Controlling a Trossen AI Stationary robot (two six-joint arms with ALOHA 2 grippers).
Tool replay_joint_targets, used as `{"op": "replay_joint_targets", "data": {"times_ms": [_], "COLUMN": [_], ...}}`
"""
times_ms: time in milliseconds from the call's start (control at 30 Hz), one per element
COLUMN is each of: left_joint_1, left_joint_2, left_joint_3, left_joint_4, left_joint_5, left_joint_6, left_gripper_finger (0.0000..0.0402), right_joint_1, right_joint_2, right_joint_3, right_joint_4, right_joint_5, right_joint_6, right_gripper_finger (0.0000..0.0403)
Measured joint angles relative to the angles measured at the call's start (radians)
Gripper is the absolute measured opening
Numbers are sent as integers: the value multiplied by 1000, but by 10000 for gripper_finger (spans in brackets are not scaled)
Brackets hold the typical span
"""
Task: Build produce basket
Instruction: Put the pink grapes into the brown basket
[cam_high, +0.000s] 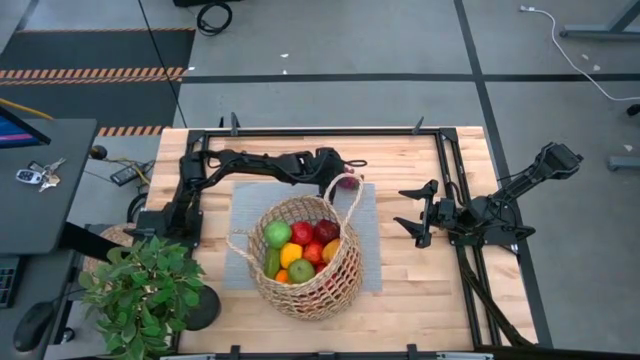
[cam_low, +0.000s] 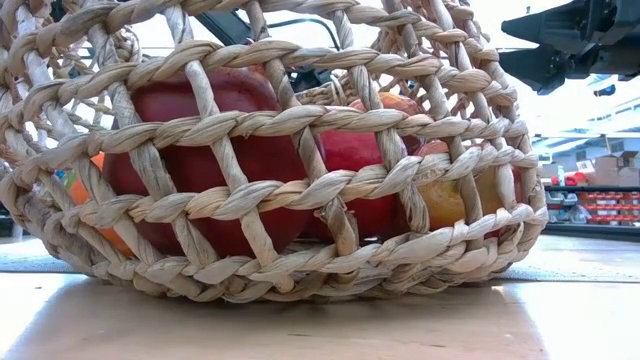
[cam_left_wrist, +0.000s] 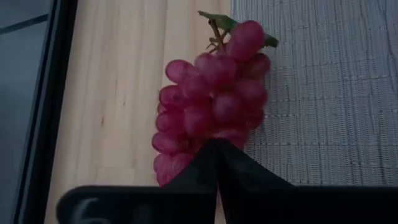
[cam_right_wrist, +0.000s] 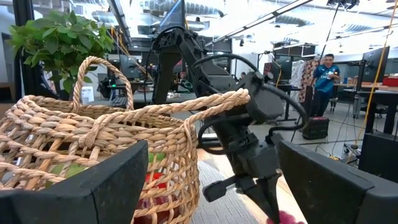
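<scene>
One bunch of purple grapes (cam_left_wrist: 211, 102) is the only piece of produce that I see outside the basket (cam_high: 305, 255). It lies at the far edge of the grey mat (cam_high: 365, 262), half on the mat and half on the bare wood of the worktop (cam_high: 420, 290), just beyond the basket's far loop handle (cam_high: 342, 195). The basket stands on the mat near the middle of the worktop and already holds a green apple (cam_high: 278, 234), red apples (cam_high: 303, 233), an orange (cam_high: 291, 254) and some other pieces.

The left hand (cam_left_wrist: 216, 152) is directly at the grapes. Its two dark fingers meet in a point, pressed together, and the lower grapes are touching that point. I cannot tell if any grape or stem is really pinched between them; it looks more as if they are clenched with nothing inside.

To do this step well, I think the left hand should spread its fingers first, then come down around the thick middle of the bunch, not the thin stem, and close gently, because the soft bunch can roll off the mat edge. Then it must lift high enough to clear the handle.

The right hand (cam_high: 420, 215) waits released, fingers apart, over the right side of the worktop, well apart from the basket. A potted plant (cam_high: 140, 285) stands at the near left corner.
</scene>
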Motion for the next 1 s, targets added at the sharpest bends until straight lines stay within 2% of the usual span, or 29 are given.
{"op": "replay_joint_targets", "data": {"times_ms": [367, 767, 867, 1000], "left_joint_1": [0, 11, 15, 24], "left_joint_2": [-8, -90, -91, -91], "left_joint_3": [0, 0, 0, 0], "left_joint_4": [-7, 1, 17, 44], "left_joint_5": [0, -2, 0, 52], "left_joint_6": [-1, -46, -119, -181], "left_gripper_finger": [4, 5, 21, 80], "right_joint_1": [0, 0, 0, 0], "right_joint_2": [0, 0, 0, 0], "right_joint_3": [0, 0, 0, 0], "right_joint_4": [0, 0, 0, 0], "right_joint_5": [0, 0, 0, 0], "right_joint_6": [0, 0, 0, 0], "right_gripper_finger": [362, 362, 362, 362]}}
